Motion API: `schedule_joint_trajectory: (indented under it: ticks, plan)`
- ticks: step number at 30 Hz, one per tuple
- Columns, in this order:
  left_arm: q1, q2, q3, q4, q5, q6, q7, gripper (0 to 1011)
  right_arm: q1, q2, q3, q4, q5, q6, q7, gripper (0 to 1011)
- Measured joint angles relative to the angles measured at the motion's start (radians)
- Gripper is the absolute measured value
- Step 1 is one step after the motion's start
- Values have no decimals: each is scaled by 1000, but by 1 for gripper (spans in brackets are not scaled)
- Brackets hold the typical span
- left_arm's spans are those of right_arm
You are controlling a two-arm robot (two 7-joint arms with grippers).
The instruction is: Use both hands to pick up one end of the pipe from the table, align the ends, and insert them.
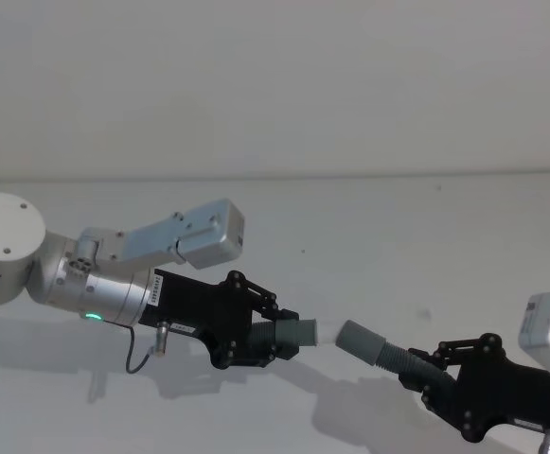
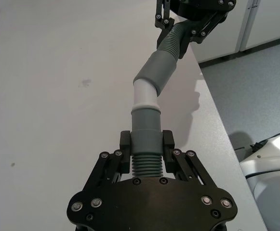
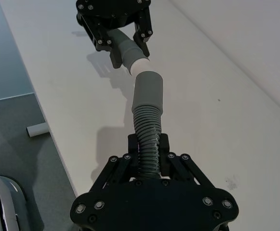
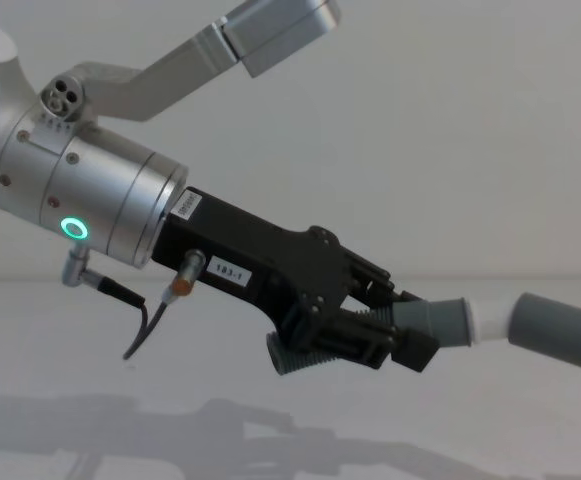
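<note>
Table (image 1: pixel 369 218), white and bare, stretches under both arms, and nothing on it stands in the way of the join. Above it the left gripper (image 2: pixel 146 142) is clamped on the smooth collar of one grey pipe piece (image 2: pixel 146 126), whose white tip (image 2: pixel 144 94) sticks out beyond the fingers. The right gripper (image 3: pixel 148 143) is clenched on the corrugated stretch of the other pipe piece (image 3: pixel 148 103), its open mouth (image 3: pixel 147 76) pointing back at the tip. Both pieces look lifted and nearly lined up, at a slight angle. I judge the tip just at the mouth; pushing it home is left. A thin black cable (image 4: pixel 135 330) dangles behind the left wrist, well clear.
</note>
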Motion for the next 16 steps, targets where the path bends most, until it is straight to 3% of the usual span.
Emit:
schedule_joint_trajectory:
  ticks: [16]
  plan:
    - [0, 0, 1, 0, 0, 0, 0, 353, 0, 1, 0, 0, 0, -1, 1, 205]
